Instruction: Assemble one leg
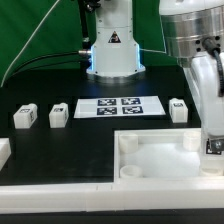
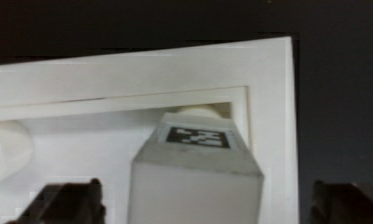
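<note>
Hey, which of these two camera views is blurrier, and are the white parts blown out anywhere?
Wrist view: the blurrier one, the leg with its tag soft, the panel washed to near flat white. Exterior view: sharper, the marker board crisp against the dark table, though the panel's rim fades in glare.

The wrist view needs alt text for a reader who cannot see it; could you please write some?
A white leg with a black-and-white tag sits within the open gripper, touching neither jaw. Its far end reaches a corner of the white panel, with black table beyond.
</note>
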`<state>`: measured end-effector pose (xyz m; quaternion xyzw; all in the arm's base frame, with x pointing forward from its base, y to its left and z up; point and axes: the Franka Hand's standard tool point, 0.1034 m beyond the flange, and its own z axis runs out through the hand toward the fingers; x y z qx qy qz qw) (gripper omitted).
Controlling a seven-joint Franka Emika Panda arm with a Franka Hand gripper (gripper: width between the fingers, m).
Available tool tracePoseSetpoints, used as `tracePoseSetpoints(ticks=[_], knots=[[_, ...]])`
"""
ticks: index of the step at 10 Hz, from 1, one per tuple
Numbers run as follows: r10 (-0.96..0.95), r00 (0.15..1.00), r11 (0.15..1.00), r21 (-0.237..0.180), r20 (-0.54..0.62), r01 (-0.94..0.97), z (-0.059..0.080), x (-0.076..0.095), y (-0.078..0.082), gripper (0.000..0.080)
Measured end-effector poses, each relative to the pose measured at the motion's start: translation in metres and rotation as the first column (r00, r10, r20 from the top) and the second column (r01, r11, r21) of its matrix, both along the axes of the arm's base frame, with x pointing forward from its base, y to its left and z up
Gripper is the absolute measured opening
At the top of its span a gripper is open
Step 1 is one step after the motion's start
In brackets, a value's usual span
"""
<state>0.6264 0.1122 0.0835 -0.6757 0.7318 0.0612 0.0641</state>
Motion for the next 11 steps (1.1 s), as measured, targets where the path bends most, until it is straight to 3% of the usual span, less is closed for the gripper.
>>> tracePoseSetpoints(ticks=[1, 4, 9, 11], knots=[[0.064, 0.998, 0.998, -0.005, 0.008, -0.064, -0.0006, -0.0005, -0.0004, 0.0637], [0.404, 0.913, 0.915, -0.018, 0.057, -0.404, -0.0028, -0.0028, -0.0004, 0.0647], [0.798, 0.590, 0.600, -0.074, 0.119, -0.797, -0.0031, -0.0038, 0.0028, 0.0649], [0.918, 0.378, 0.391, -0.114, 0.122, -0.913, -0.0032, -0.0039, 0.0020, 0.0649]])
